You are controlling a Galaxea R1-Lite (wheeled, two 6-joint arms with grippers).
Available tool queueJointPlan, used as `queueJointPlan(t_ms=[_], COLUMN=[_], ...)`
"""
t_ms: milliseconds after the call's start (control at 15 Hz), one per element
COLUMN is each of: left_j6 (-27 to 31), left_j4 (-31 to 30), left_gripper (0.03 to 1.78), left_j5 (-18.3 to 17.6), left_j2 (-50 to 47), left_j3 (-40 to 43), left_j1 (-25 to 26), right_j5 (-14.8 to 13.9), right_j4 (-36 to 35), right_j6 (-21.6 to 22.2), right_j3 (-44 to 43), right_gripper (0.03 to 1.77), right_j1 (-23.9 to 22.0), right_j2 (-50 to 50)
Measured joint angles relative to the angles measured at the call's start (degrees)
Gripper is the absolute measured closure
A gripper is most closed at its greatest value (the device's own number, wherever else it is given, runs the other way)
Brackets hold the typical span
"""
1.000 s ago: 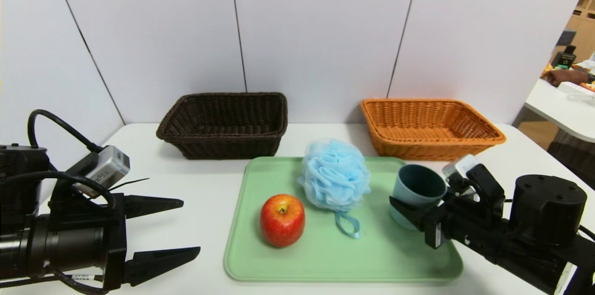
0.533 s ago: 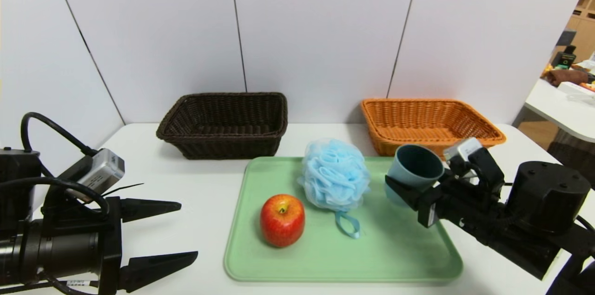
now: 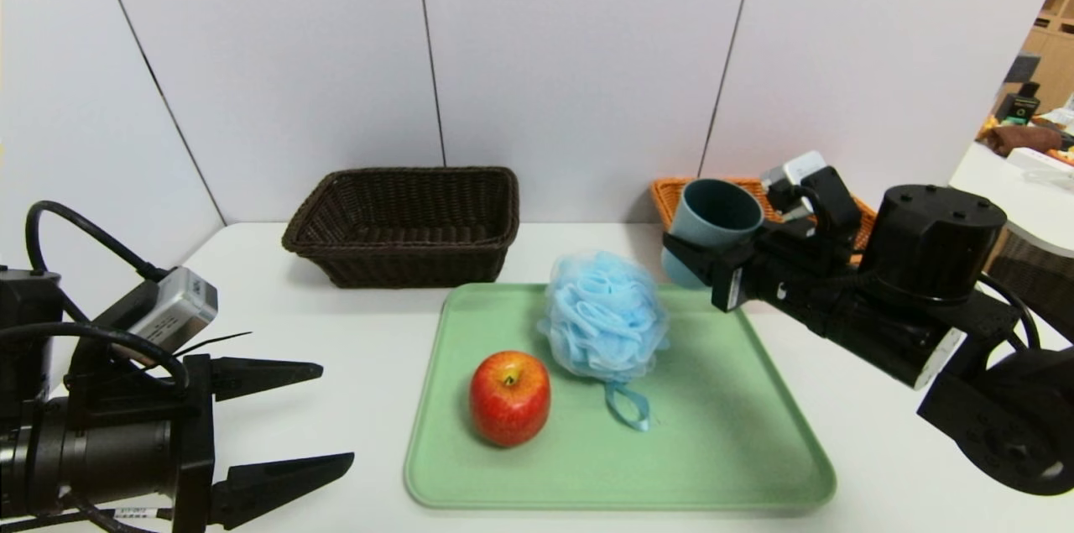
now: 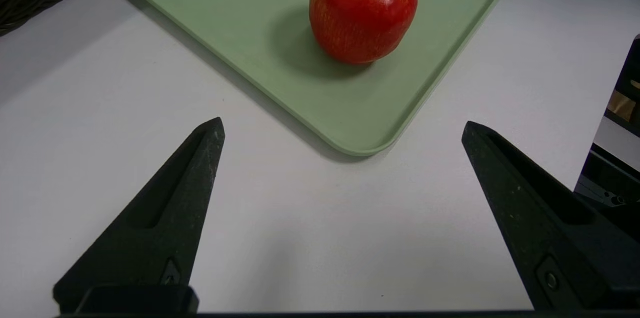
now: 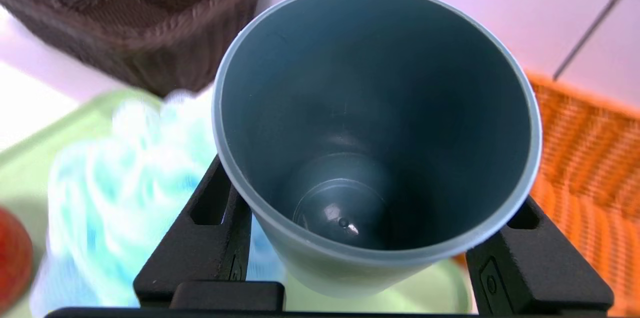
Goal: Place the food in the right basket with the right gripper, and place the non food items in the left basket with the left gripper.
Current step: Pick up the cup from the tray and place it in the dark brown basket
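Here's your right gripper point(image 3: 701, 260), up above the far right part of the green tray point(image 3: 621, 466), in front of the orange basket point(image 3: 671, 193), and it has the cup point(image 3: 709, 222)! Your two fingers are shut on its sides, one on either side, with the mouth facing up and the body tilted. The cup hangs clear of the tray, hiding part of the orange basket behind it.

Over on your left, the left gripper point(image 3: 289, 432) waits above the white table point(image 3: 352, 323), beside the tray, jaws spread wide and nothing between them. The apple point(image 3: 510, 399) sits on the tray, stem up, on the side nearer that left gripper. Just behind it and to the right, there's the puff point(image 3: 604, 315), also on the tray, its ribbon loop point(image 3: 629, 407) lying toward you.

And at the back left stands the dark basket point(image 3: 407, 256), well apart from the orange one, beyond the tray's far edge. Your cup is nearer the orange basket than the dark one!
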Motion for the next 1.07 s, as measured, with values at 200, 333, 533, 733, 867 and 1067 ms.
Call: queueJointPlan(t_ms=[200, 333, 533, 733, 867, 1067], left_j6=[-0.06, -0.09, -0.17, -0.24, -0.24, -0.24], left_j4=[-0.02, 0.01, -0.02, -0.02, -0.02, 0.00], left_gripper=[0.12, 0.12, 0.12, 0.12, 0.12, 0.12], left_j5=[0.02, 0.13, 0.16, 0.16, 0.13, 0.33], left_j2=[0.41, 0.50, 0.50, 0.44, 0.28, -0.61], left_j3=[0.00, 0.11, 0.44, 1.18, 1.49, 2.01], left_j1=[0.00, 0.05, 0.07, 0.09, 0.18, 0.44], right_j5=[0.00, 0.00, 0.00, 0.02, 0.02, -0.07], right_j4=[8.40, 12.45, 16.14, 16.90, 16.94, 18.19], right_j6=[0.00, -0.02, -0.09, -0.11, -0.11, -0.11], right_j3=[-8.86, -14.87, -23.26, -29.29, -32.82, -40.51], right_gripper=[0.68, 0.68, 0.68, 0.68, 0.68, 0.68], right_j1=[1.27, 2.50, 4.74, 7.66, 9.07, 10.28], right_j2=[-0.11, 0.50, 3.45, 7.92, 11.12, 16.54])
